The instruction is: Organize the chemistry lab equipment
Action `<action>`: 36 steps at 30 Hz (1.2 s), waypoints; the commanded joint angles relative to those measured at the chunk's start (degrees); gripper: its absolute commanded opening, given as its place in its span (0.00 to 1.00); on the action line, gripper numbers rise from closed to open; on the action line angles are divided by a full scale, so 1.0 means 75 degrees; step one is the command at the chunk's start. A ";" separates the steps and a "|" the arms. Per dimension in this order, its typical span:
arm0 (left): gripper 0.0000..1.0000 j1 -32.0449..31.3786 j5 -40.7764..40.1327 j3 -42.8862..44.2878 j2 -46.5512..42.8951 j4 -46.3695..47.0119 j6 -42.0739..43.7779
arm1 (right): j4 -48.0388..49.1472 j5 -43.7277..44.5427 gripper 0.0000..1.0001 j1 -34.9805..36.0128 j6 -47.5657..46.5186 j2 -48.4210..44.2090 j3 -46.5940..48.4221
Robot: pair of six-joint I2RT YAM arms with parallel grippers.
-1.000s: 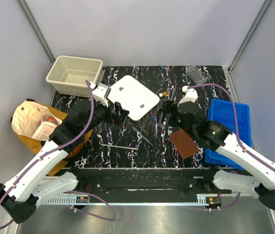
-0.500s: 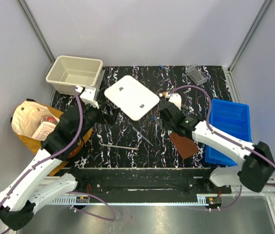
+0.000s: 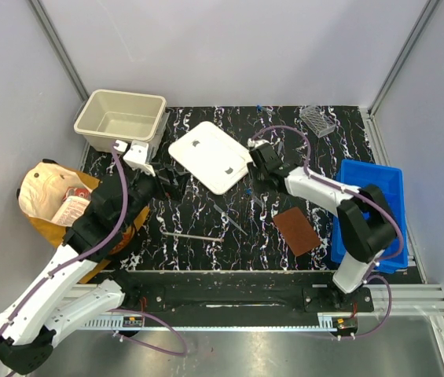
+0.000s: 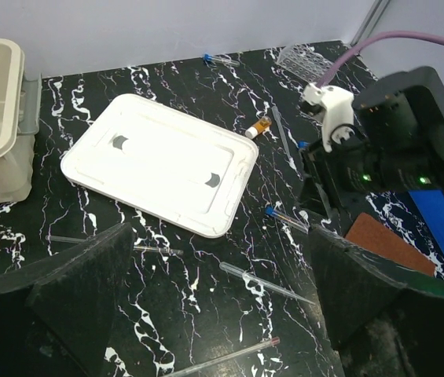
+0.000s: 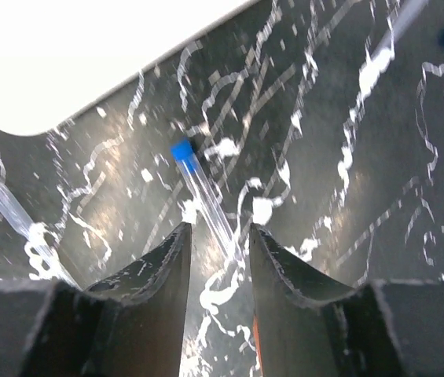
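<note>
A clear blue-capped tube (image 5: 206, 196) lies on the black marbled table below the fingertips of my right gripper (image 5: 220, 232). The jaws stand part open above it, with a small gap still showing. That gripper (image 3: 262, 169) is just right of the white lid (image 3: 210, 155). My left gripper (image 4: 218, 314) hangs wide open above a clear pipette (image 4: 273, 284) and a red-tipped tube (image 4: 222, 360), holding nothing. A long thin rod (image 3: 192, 236) lies in front. A white-capped amber vial (image 4: 261, 127) and the clear tube rack (image 3: 317, 119) sit farther back.
A beige bin (image 3: 121, 119) stands at the back left and a blue bin (image 3: 371, 204) at the right edge. A brown pad (image 3: 296, 230) lies beside the blue bin. A tan paper bag (image 3: 53, 200) sits off the table's left side.
My right arm has come down beside the lid's edge, and its jaws have narrowed above the blue-capped tube. My left arm has drawn back to the left, still open.
</note>
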 commanded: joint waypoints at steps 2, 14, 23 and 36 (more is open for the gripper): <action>0.96 -0.0025 -0.0521 -0.0156 -0.0407 0.0506 -0.0072 | 0.0192 -0.0629 0.41 -0.0150 -0.0762 0.0891 0.1346; 0.97 -0.0025 -0.0733 -0.0286 -0.0666 0.0624 -0.0083 | -0.0500 -0.1016 0.41 -0.0173 -0.0879 0.2311 0.2438; 0.98 -0.0025 -0.0627 -0.0286 -0.0654 0.0659 -0.0107 | -0.0665 -0.1133 0.39 -0.0173 -0.0903 0.2475 0.2344; 0.98 -0.0025 -0.0534 -0.0286 -0.0502 0.0659 -0.0107 | -0.0782 -0.0245 0.24 -0.0173 -0.0552 0.2674 0.2368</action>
